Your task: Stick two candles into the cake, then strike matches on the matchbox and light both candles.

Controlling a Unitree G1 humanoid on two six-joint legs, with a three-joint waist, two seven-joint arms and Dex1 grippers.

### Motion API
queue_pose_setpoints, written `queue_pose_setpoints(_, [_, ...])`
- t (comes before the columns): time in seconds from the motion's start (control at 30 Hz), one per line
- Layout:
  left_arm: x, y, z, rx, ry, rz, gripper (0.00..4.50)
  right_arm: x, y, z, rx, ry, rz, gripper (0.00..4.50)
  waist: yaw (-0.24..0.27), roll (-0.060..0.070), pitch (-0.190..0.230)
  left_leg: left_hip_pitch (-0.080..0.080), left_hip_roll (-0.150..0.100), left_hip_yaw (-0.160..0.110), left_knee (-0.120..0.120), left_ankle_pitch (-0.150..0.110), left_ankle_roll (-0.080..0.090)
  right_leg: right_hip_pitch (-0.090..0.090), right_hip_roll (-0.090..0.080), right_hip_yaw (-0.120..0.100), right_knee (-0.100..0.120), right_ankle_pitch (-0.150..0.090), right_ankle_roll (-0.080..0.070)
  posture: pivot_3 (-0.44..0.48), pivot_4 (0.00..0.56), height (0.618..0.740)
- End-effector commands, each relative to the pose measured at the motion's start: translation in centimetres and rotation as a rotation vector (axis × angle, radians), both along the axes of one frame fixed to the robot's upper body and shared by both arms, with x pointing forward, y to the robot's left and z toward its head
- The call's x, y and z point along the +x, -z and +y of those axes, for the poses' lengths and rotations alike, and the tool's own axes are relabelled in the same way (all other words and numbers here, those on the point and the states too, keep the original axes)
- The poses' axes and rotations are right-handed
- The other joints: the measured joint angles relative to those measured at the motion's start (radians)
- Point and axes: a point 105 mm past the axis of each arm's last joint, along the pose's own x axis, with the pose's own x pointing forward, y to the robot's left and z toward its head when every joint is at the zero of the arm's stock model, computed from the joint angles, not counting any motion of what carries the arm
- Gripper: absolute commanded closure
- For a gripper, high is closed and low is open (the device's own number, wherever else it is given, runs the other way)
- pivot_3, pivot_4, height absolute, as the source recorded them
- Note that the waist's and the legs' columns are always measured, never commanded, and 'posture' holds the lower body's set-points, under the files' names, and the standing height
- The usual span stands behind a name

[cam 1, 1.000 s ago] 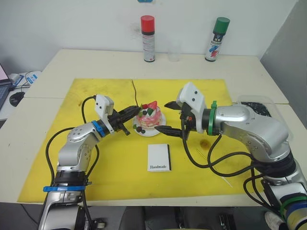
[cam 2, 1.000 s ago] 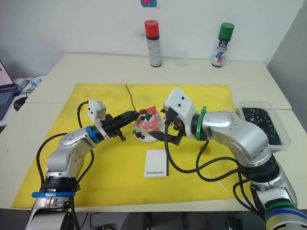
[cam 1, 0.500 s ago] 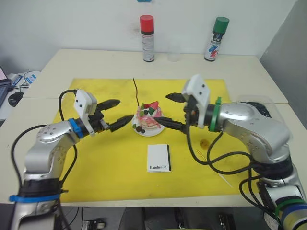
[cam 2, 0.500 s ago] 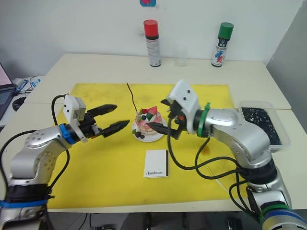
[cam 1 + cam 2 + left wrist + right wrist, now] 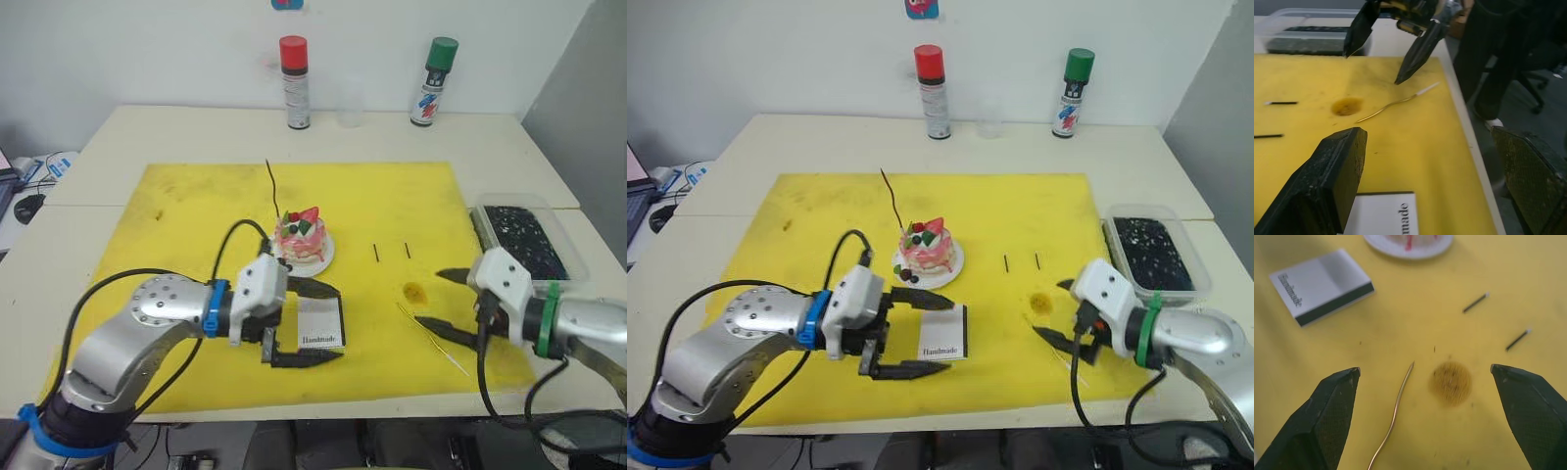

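The matchbox [image 5: 320, 322], printed "Handmade", lies on the yellow mat [image 5: 176, 206] in front of the cake [image 5: 302, 238], between the wide open fingers of the empty left gripper [image 5: 306, 324]. One candle [image 5: 273, 188] stands in the cake; the other candle [image 5: 432, 339] lies under the open, empty right gripper [image 5: 438, 300], beside two matches [image 5: 391, 252]. Both arms have left the cake and moved nearer. Two spray cans [image 5: 293, 69] stand at the far edge of the table [image 5: 176, 127].

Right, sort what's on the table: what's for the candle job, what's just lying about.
For the job:
- cake on its plate, one candle already standing in it
- second candle, lying on the mat
- two matches
- matchbox
- left end effector and right end effector, both open

Lying about:
- red-capped can
- green-capped can
- clear tray
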Motion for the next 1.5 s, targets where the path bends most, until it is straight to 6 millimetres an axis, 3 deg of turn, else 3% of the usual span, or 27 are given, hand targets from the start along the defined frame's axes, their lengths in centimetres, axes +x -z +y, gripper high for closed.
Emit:
queue_pose_setpoints(0.03, [-0.4,-0.2,-0.5,0.009,0.067,-0.049,0.02,-1.1,-0.1,-0.4,-0.029,0.064,-0.036,0.0,0.003,0.0,0.0,0.0,0.0,0.0,0.0,0.0,0.0,0.0,0.0,0.0,0.0,0.0,0.0,0.0,0.15,0.74])
queue_pose_setpoints(0.23, [-0.9,0.2,-0.6,0.014,0.101,-0.036,0.02,-4.0,1.4,-0.4,0.0,0.123,0.001,0.0,0.005,0.0,0.0,-0.002,-0.001,0.0,0.0,0.0,0.0,0.0,-0.001,0.0,-0.002,-0.001,0.001,0.0,0.15,0.74])
queue_pose_setpoints(0.43, [-1.3,0.1,-0.8,0.0,0.12,-0.03,0.02,-4.7,3.0,-1.5,-0.007,0.176,0.052,0.0,0.003,-0.001,-0.001,-0.001,0.0,0.0,0.002,0.0,0.0,0.001,-0.001,0.0,-0.001,0.0,0.001,0.0,0.15,0.74])
queue_pose_setpoints(0.53, [-1.5,0.1,-0.8,0.0,0.127,-0.027,0.0,-4.7,3.8,-1.7,-0.01,0.188,0.063,0.59,0.003,-0.001,-0.001,-0.001,0.0,0.0,0.004,0.0,0.0,0.001,-0.001,0.0,-0.001,-0.001,0.0,0.0,0.15,0.74])
queue_pose_setpoints(0.87, [-1.7,0.2,-1.0,-0.005,0.116,-0.028,0.0,-4.9,5.6,-2.3,-0.056,0.195,0.103,4.27,0.004,-0.001,-0.001,-0.002,-0.001,0.0,0.005,0.0,0.0,0.002,-0.001,0.0,-0.001,0.0,0.001,0.0,0.15,0.74])
queue_pose_setpoints(0.9, [-1.7,0.2,-1.1,-0.006,0.116,-0.028,0.0,-4.9,5.5,-2.4,-0.058,0.191,0.102,4.48,0.004,-0.001,-0.001,-0.002,-0.001,0.0,0.005,0.0,0.0,0.002,-0.001,0.0,-0.001,0.0,0.001,0.0,0.15,0.74])
queue_pose_setpoints(1.1, [-1.9,0.2,-1.3,-0.014,0.118,-0.027,0.0,-4.4,3.4,-2.6,-0.032,0.138,0.081,4.48,0.004,-0.001,-0.001,-0.002,-0.001,0.0,0.007,0.0,0.0,0.003,-0.001,0.0,-0.001,0.0,0.001,0.0,0.15,0.74])
queue_pose_setpoints(1.3, [-2.0,0.0,-2.0,-0.039,0.13,-0.025,0.0,-4.1,1.2,-7.2,-0.154,0.086,0.117,4.48,0.006,-0.002,-0.001,-0.002,-0.001,0.0,0.012,0.0,0.001,0.005,-0.002,0.0,-0.001,-0.001,0.0,0.0,0.15,0.74])
queue_pose_setpoints(1.5, [-2.1,-0.1,-2.5,-0.048,0.136,-0.03,0.0,-5.3,1.8,-10.5,-0.158,0.095,0.21,4.48,0.009,-0.002,-0.001,-0.001,-0.002,-0.001,0.013,-0.001,0.001,0.007,-0.002,0.0,-0.001,-0.001,0.0,0.0,0.15,0.74])
